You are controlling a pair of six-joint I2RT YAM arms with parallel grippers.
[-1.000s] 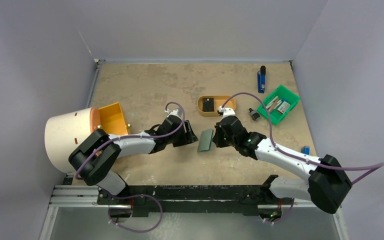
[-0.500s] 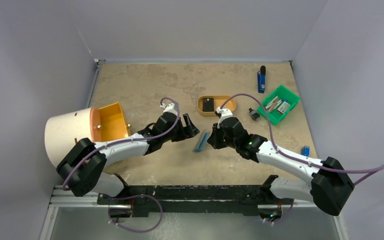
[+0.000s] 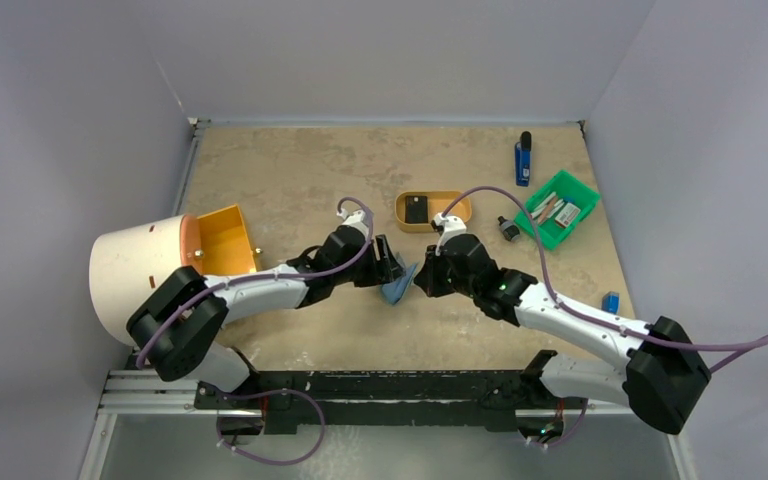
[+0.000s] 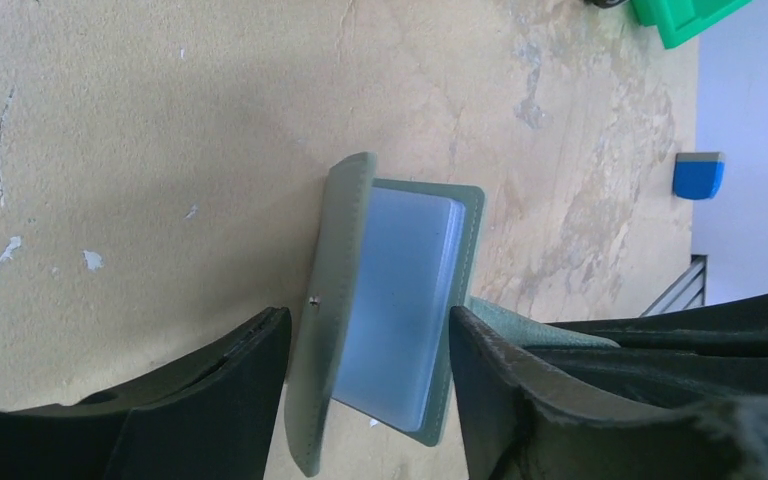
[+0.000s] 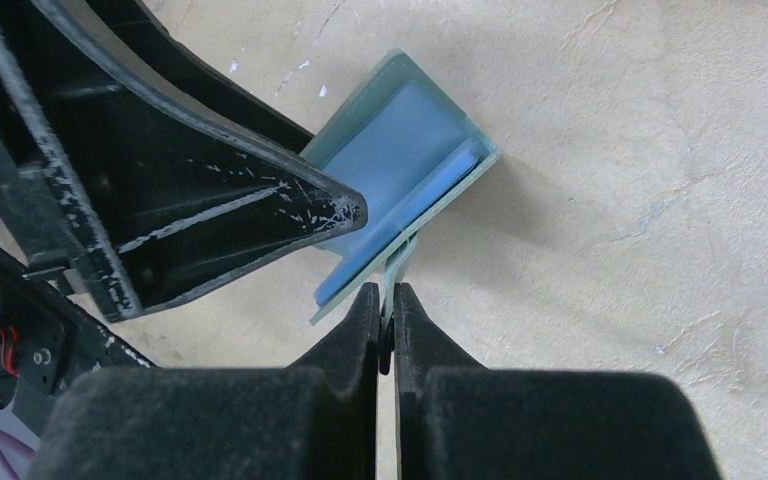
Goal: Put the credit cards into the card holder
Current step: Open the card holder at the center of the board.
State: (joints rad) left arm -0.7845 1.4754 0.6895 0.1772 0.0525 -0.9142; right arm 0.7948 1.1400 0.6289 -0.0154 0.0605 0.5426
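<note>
A: Where is the sage-green soft fold-over card holder (image 3: 397, 288)?
B: Mid-table, flap lifted, pale blue inside showing. The right gripper (image 5: 388, 300) pinches its thin edge; the left gripper (image 4: 368, 320) straddles it, jaws spread wide

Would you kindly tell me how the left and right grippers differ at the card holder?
The left gripper is open, the right gripper shut. The left gripper straddles the body of the card holder; the right gripper pinches its thin flap. Both are black and meet at the holder.
</note>
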